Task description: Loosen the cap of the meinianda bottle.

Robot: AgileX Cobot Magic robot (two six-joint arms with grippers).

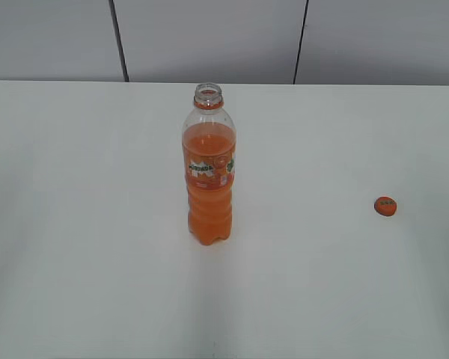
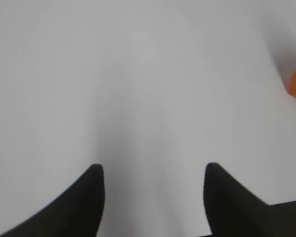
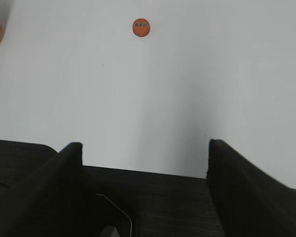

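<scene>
Bottle (image 1: 209,168): standing upright, uncapped, on table (image 1: 75,224).
Cap (image 1: 385,206): lying well apart.
Left pincer (image 2: 153,185): gaping, empty.
Right pincer (image 3: 144,163): gaping, empty.

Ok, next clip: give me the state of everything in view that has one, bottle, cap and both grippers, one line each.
meinianda bottle: upright on the table, mouth open, no cap on it, partly full of orange drink.
cap: off the bottle, lying on the table to its right, top side up, apart from it.
left gripper: open, holding nothing, over bare table.
right gripper: open, holding nothing, the cap lying ahead of it.
</scene>
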